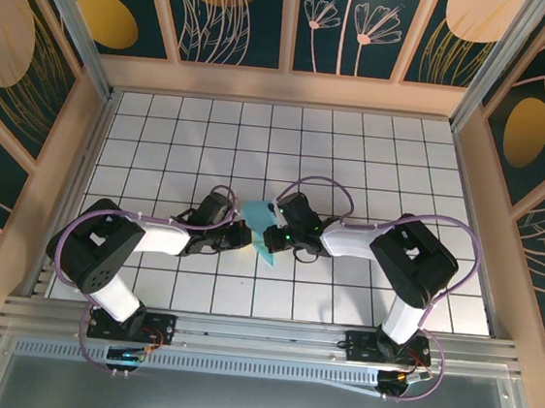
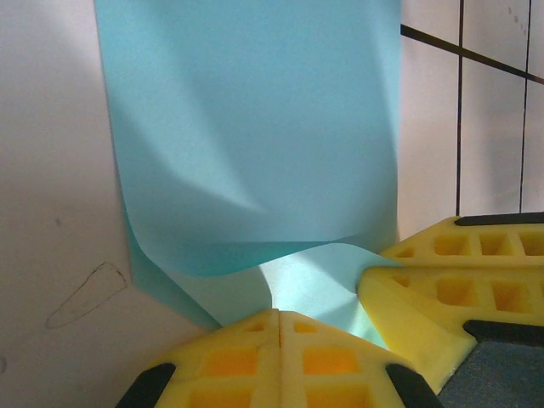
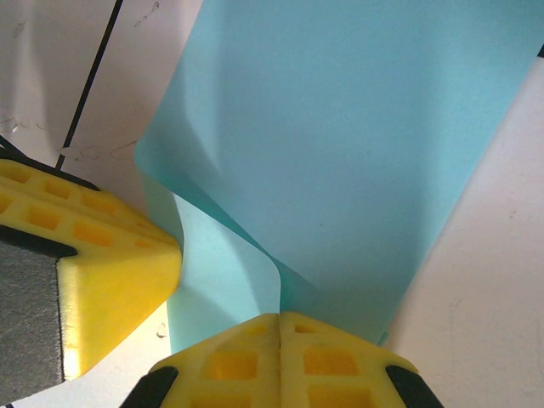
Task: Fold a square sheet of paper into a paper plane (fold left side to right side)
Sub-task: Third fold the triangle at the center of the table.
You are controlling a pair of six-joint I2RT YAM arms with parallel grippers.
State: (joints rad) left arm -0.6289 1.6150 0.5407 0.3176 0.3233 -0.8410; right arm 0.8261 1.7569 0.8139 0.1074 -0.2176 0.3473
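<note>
The left arm [image 1: 155, 238] and right arm [image 1: 349, 239] have white link shells between bulky black joints, each with a looping lilac cable [image 1: 320, 180]. The left end effector [image 2: 279, 316] and right end effector [image 3: 280, 319] carry yellow fingers [image 2: 229, 361] moulded with square pockets, black behind.

A white worktop [image 1: 164, 124] ruled into squares by thin black lines sits inside walls of dark teal panels [image 1: 236, 15] printed with gold discs and pale flower outlines, framed by peach-coloured posts [image 1: 290, 21]. Aluminium rails [image 1: 259, 331] line its near edge.
</note>
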